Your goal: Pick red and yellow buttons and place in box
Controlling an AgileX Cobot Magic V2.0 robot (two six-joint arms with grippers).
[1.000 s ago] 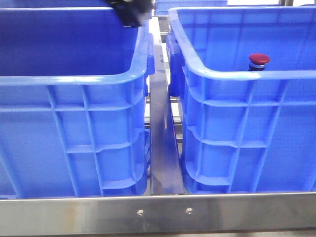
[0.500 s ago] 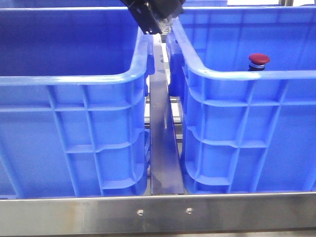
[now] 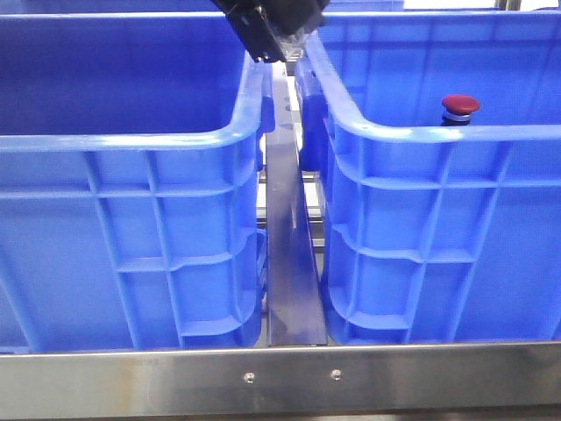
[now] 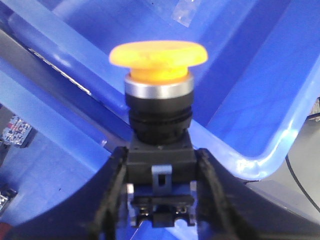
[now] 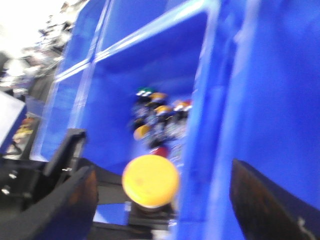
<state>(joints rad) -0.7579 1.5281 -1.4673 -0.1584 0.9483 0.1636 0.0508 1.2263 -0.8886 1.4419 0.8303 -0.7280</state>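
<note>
My left gripper (image 4: 161, 154) is shut on the dark base of the yellow button (image 4: 158, 55), which stands upright between its fingers (image 4: 112, 192). In the front view this gripper (image 3: 273, 33) is at the top, over the gap between the two blue crates. The red button (image 3: 459, 106) stands inside the right crate (image 3: 438, 136), its cap showing above the near rim. My right gripper (image 5: 160, 197) is open and empty. Its view, which is blurred, looks down on the yellow button (image 5: 150, 181) beside a blue crate wall (image 5: 235, 100).
The left crate (image 3: 131, 145) looks the same as the right one; a metal strip (image 3: 287, 228) runs between them. A pile of several mixed buttons (image 5: 159, 117) lies in a crate's corner. A metal rail (image 3: 280, 377) runs along the front edge.
The left gripper moved right from over the left crate's far corner to over the gap between the crates, then stayed nearly still. The red button has not moved.
</note>
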